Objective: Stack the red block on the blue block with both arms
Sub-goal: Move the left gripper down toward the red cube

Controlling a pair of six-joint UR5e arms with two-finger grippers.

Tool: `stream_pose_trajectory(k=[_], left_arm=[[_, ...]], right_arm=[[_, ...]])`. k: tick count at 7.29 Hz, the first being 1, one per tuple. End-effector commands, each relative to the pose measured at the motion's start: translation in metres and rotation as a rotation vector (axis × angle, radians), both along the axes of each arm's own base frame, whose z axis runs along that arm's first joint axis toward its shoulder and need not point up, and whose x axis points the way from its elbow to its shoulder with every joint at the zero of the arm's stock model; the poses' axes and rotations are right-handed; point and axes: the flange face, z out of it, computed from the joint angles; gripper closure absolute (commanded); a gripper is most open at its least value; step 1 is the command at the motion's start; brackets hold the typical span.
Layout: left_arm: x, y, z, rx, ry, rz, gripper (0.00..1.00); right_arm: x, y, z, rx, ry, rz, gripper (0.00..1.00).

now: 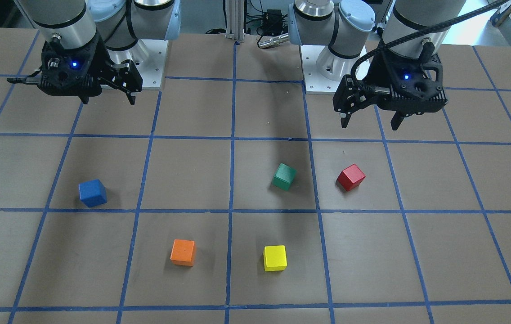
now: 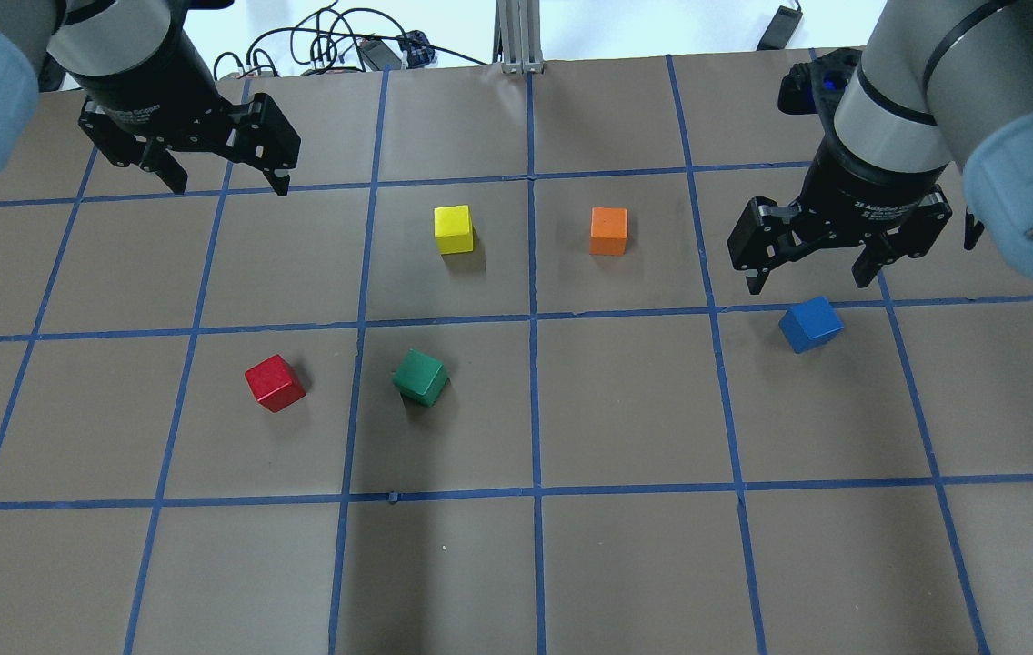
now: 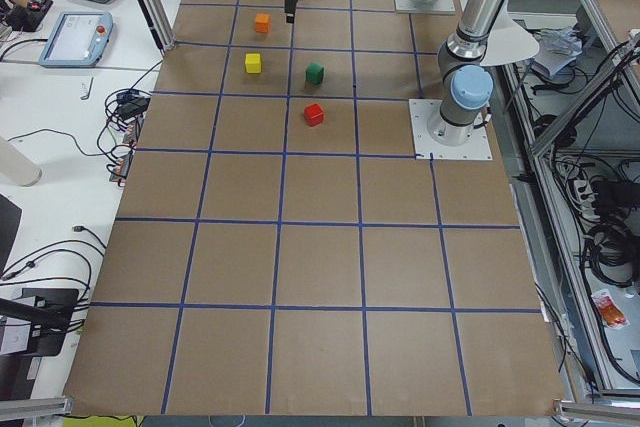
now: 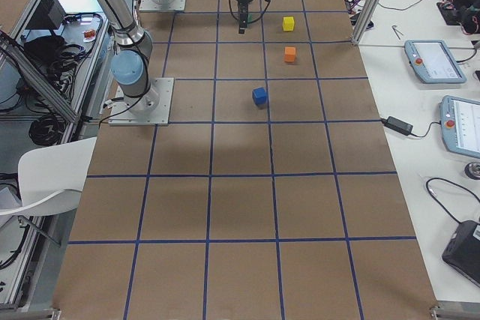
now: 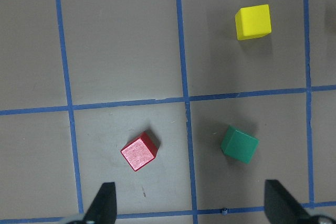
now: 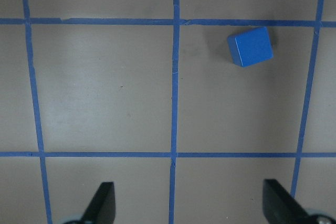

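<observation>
The red block (image 2: 275, 383) lies on the brown gridded table on my left side, next to a green block; it also shows in the front view (image 1: 351, 177) and the left wrist view (image 5: 139, 151). The blue block (image 2: 810, 325) lies on my right side, also in the front view (image 1: 92, 192) and the right wrist view (image 6: 251, 46). My left gripper (image 2: 225, 182) is open and empty, high above the table, with the red block ahead of its fingers (image 5: 105, 205). My right gripper (image 2: 807, 277) is open and empty, hovering near the blue block.
A green block (image 2: 421, 377) lies just right of the red one. A yellow block (image 2: 454, 229) and an orange block (image 2: 608, 230) lie farther out, near the middle. The arms' white base plates (image 1: 152, 67) stand at the robot's edge of the table.
</observation>
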Motion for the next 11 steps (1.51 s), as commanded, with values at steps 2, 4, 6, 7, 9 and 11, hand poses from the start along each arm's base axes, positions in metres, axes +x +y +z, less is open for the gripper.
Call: stream_pose_trajectory(k=[2, 4, 6, 7, 9, 11], left_arm=[[0.0, 0.0, -0.003, 0.013, -0.001, 0.004, 0.0], [0.006, 0.002, -0.017, 0.051, 0.003, 0.006, 0.0], [0.01, 0.014, -0.064, 0.128, -0.003, -0.009, 0.0], [0.029, 0.013, -0.093, 0.115, -0.001, 0.025, 0.0], [0.099, 0.017, -0.167, 0.113, 0.005, 0.122, 0.0], [0.11, 0.03, -0.239, 0.113, 0.016, 0.18, 0.0]], right_arm=[[-0.001, -0.001, -0.002, 0.003, 0.0, 0.0, 0.0], [0.0, 0.0, -0.002, 0.001, 0.001, 0.0, 0.0], [-0.002, 0.0, -0.002, 0.0, 0.009, -0.001, 0.0], [-0.001, 0.0, -0.001, -0.002, 0.007, 0.001, 0.0], [-0.001, 0.001, -0.001, 0.0, 0.012, 0.001, 0.0], [-0.001, 0.0, -0.003, 0.004, 0.013, 0.001, 0.0]])
